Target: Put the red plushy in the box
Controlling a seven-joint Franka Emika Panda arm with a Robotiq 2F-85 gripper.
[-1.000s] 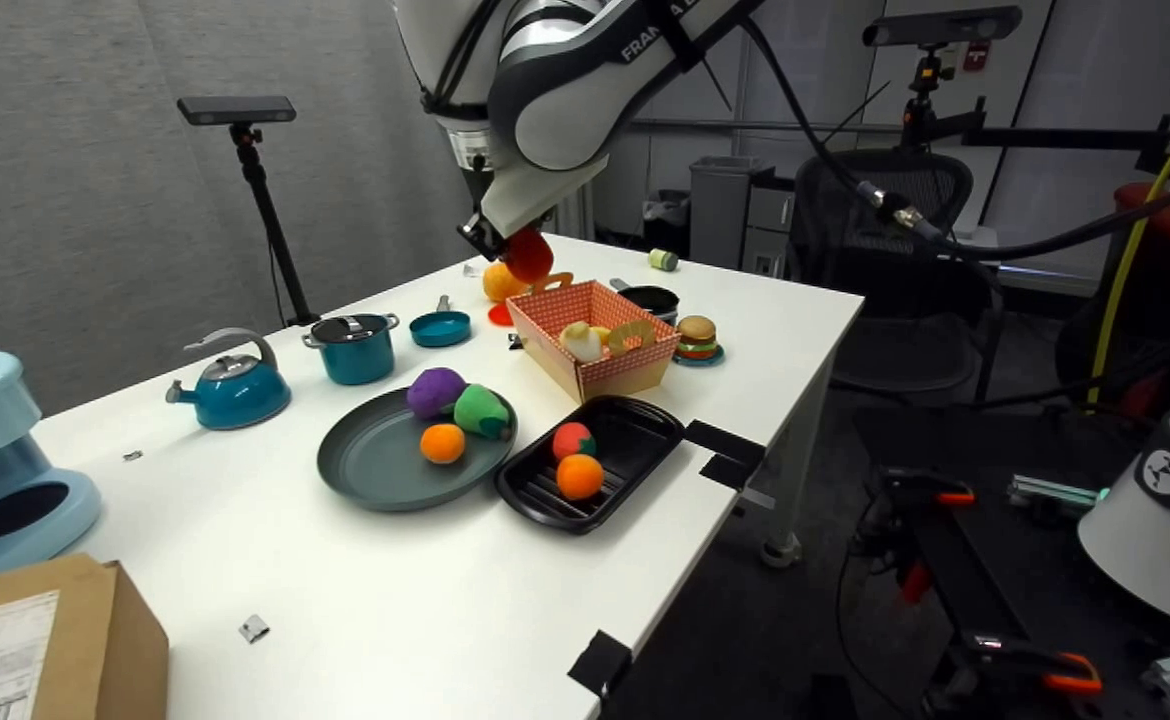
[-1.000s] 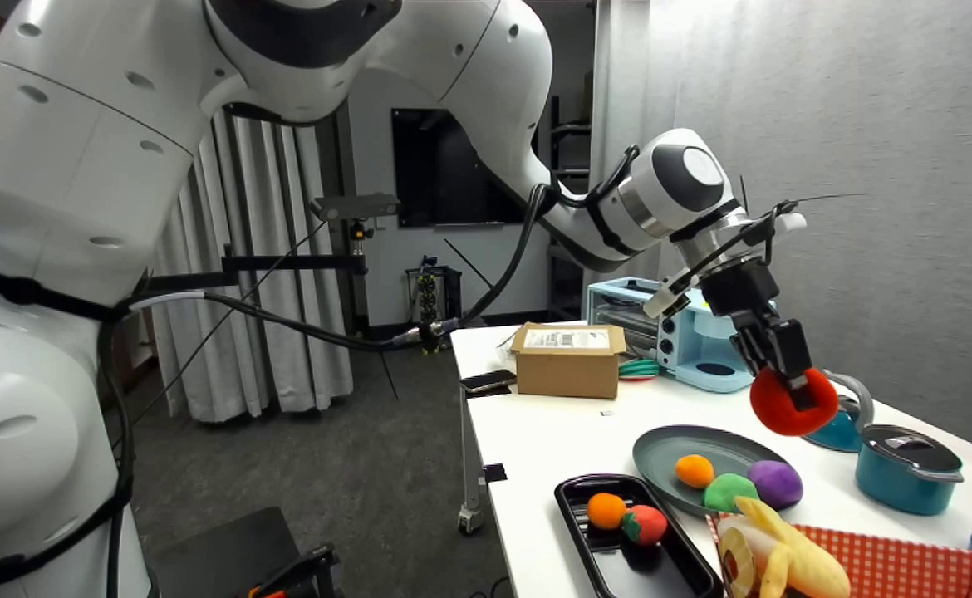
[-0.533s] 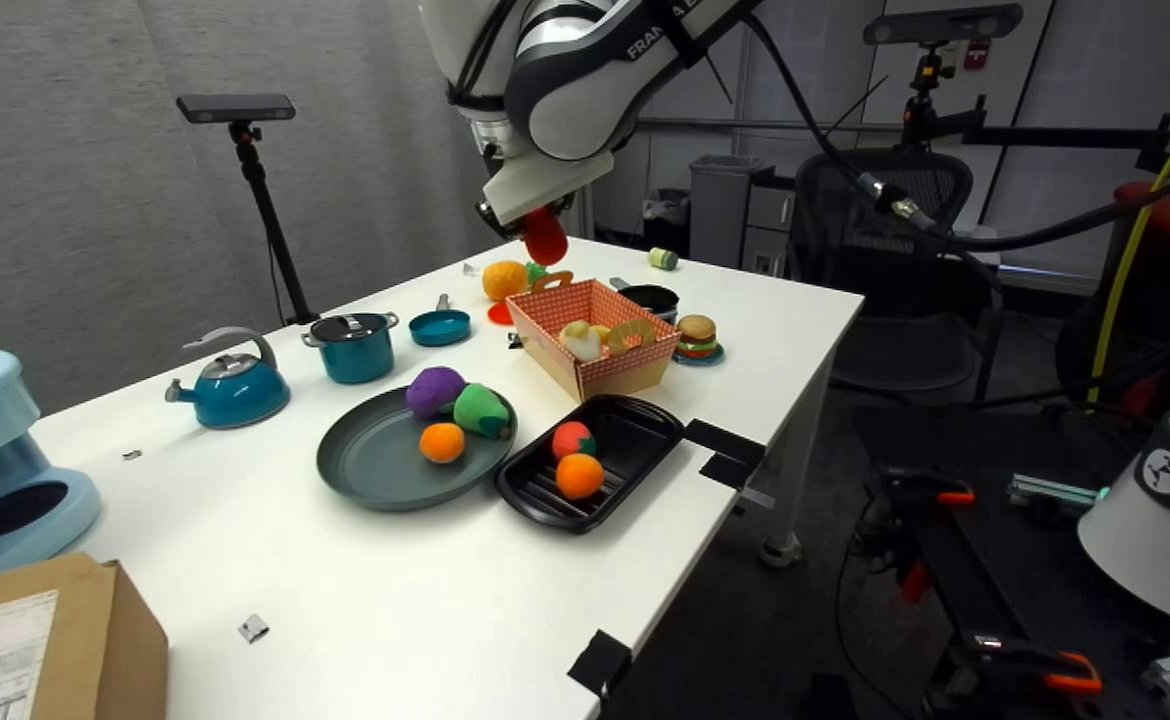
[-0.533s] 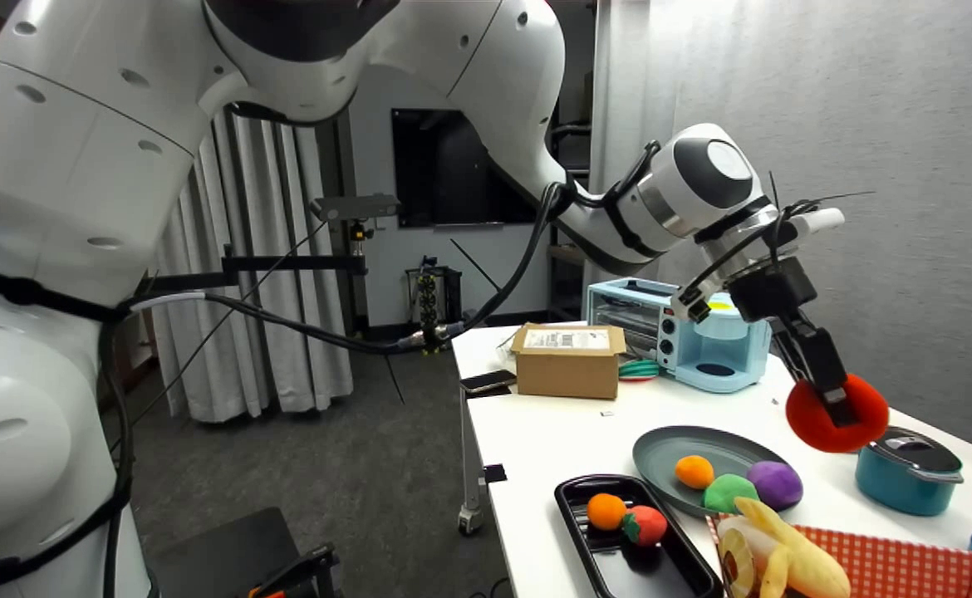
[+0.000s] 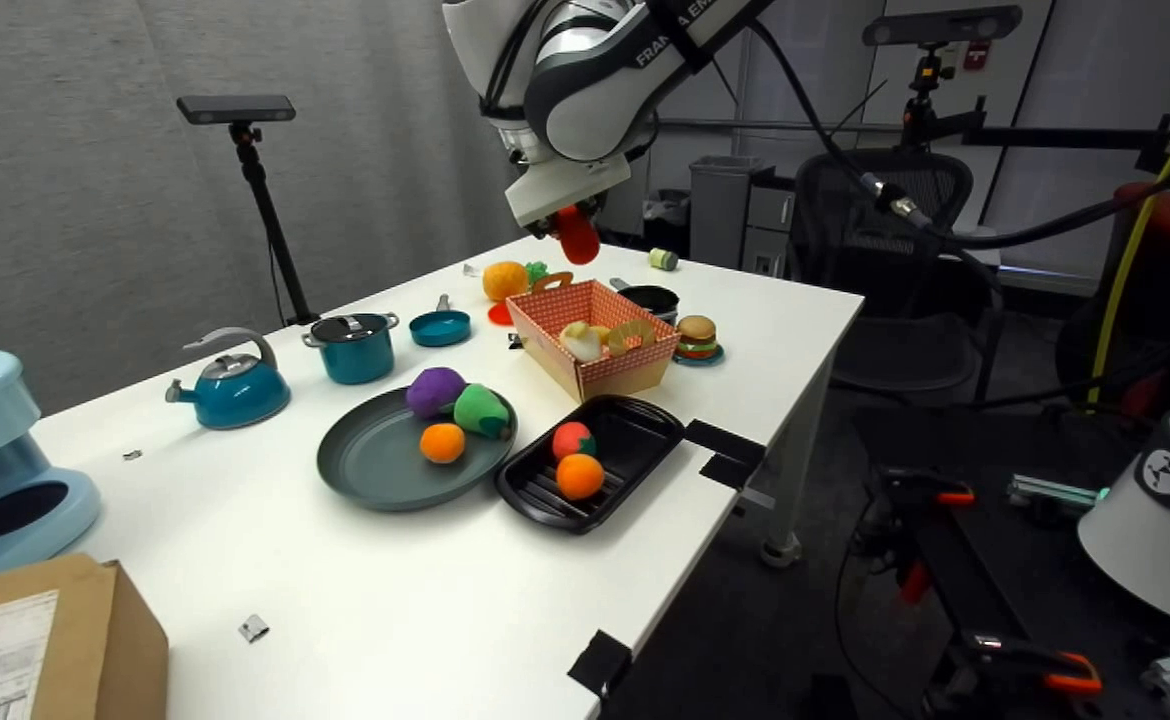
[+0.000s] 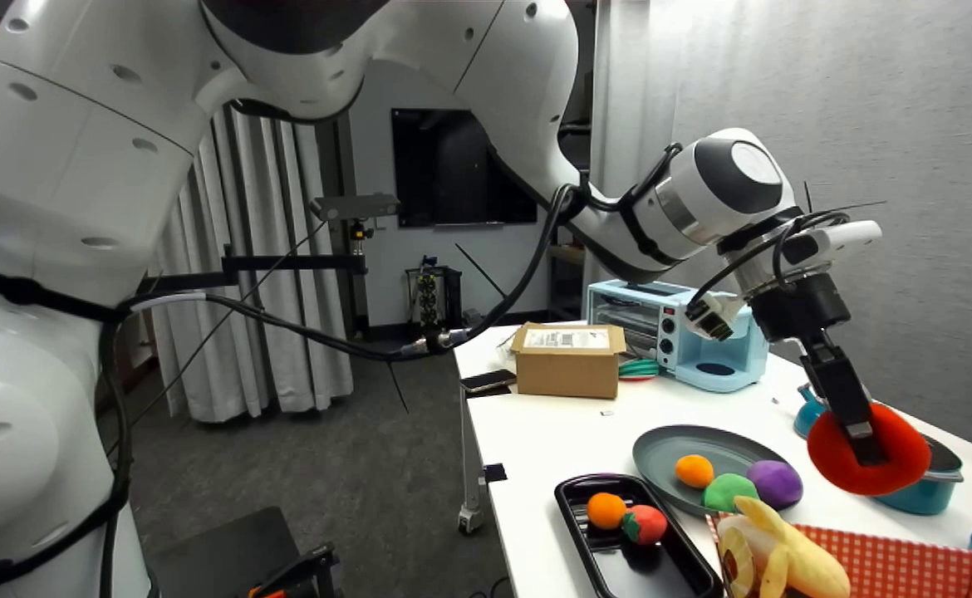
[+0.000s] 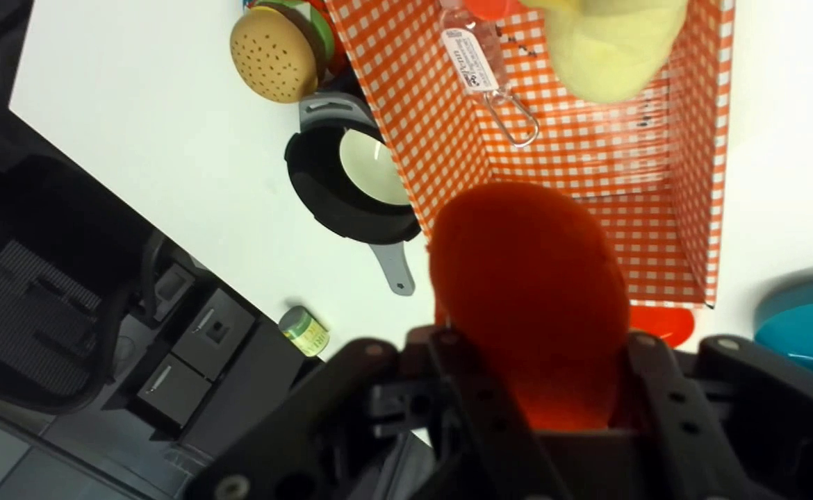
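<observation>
The red plushy [image 5: 579,240] is a round bright red soft toy. My gripper [image 6: 866,444] is shut on it, one finger on each side, and holds it in the air; in the wrist view the red plushy [image 7: 528,292] fills the space between the fingers. The box [image 5: 625,376] has red-and-white checkered inner walls and holds a yellow and cream toy and other small things. In the wrist view the plushy covers part of the box [image 7: 646,250], over its end and one side wall. In an exterior view the box [image 6: 910,561] is partly cut off below the plushy.
A black tray [image 5: 645,450] with a red fruit and an orange ball stands beside the box. A dark plate [image 5: 375,470] holds purple, green and orange toys. A black pan [image 7: 337,201], a burger [image 7: 274,55] and an orange pumpkin [image 5: 504,281] are near the box.
My gripper has carried the red plushy rightward in both exterior views, toward the box. It stays shut on the plushy. The box and the things on the table have not moved.
</observation>
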